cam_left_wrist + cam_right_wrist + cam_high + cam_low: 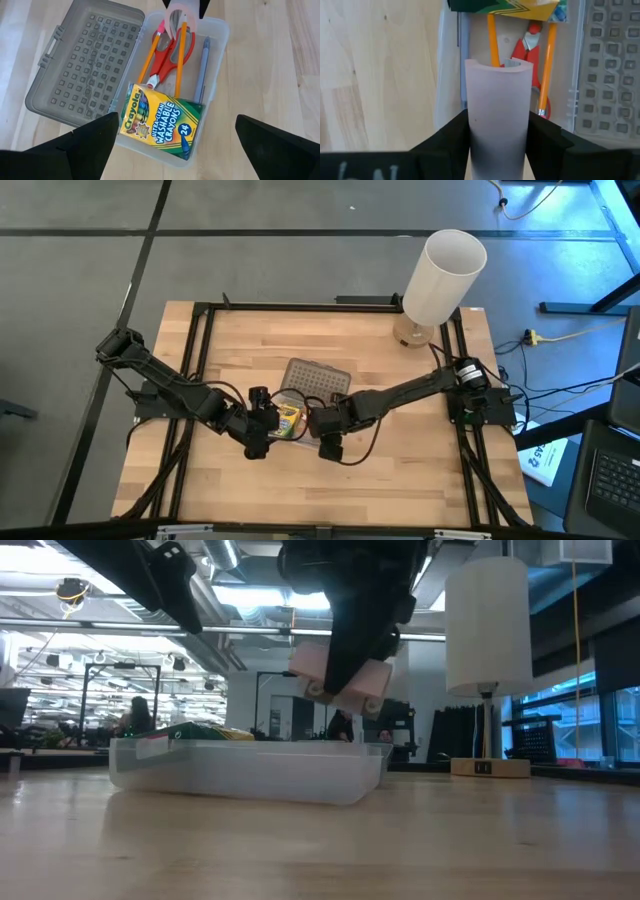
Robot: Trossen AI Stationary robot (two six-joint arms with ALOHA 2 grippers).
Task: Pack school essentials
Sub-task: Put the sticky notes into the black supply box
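Note:
A clear box point(215, 30) lies open on the table with its grey dotted lid point(85, 60) flapped out beside it. Inside are the green-and-yellow crayon box point(160, 120), red-handled scissors point(167, 55), orange pencils point(181, 55) and a bluish-purple pen point(202, 70). My right gripper point(497, 130) is shut on the small pink block point(497, 100) over one end of the box. My left gripper point(177, 150) hovers open above the crayon-box end, touching nothing. My right gripper pinches the pink block's two long sides point(472, 125) between its fingers point(550, 140), with the block's notched end sticking out beyond the fingertips. It comes from above, slanting down. The block point(340, 675) is lifted clear, tilted, above the box's end point(360, 765).
A tall white cylinder point(442, 275) on a wooden base stands at the table's far right corner. The open lid point(315, 380) lies on the far side of the box. Bare wood lies along the near edge and at both sides. Black frame rails run along the table's edges.

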